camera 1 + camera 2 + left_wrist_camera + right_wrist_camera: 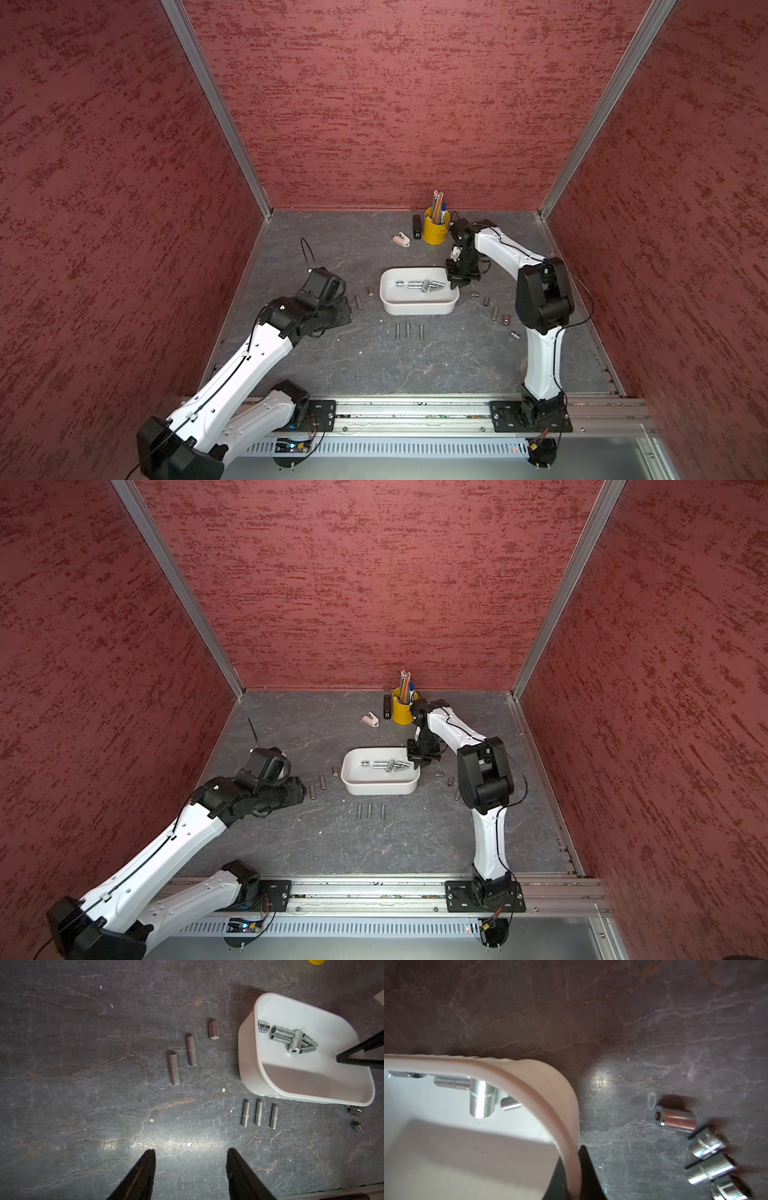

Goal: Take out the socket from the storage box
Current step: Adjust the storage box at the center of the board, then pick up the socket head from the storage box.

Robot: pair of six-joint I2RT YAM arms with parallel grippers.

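The white storage box (pixel 417 309) (pixel 380 788) sits mid-table. Several shiny metal sockets (pixel 424 285) (pixel 390 765) lie bunched inside it toward the far side, and both wrist views show them too: sockets (pixel 295 1043) (pixel 480 1099). My right gripper (pixel 455 284) (pixel 419 763) (pixel 572 1155) is shut on the box's right-hand rim (pixel 529 1093), one finger inside the wall and one outside. My left gripper (pixel 191 1152) (pixel 340 311) hangs open over bare table left of the box (pixel 249 1068), holding nothing.
Loose sockets lie on the table: three in a row (pixel 409 331) in front of the box, some (pixel 358 302) to its left, several (pixel 494 311) to its right. A yellow pen cup (pixel 435 232), a black object (pixel 417 226) and a small white object (pixel 401 240) stand at the back.
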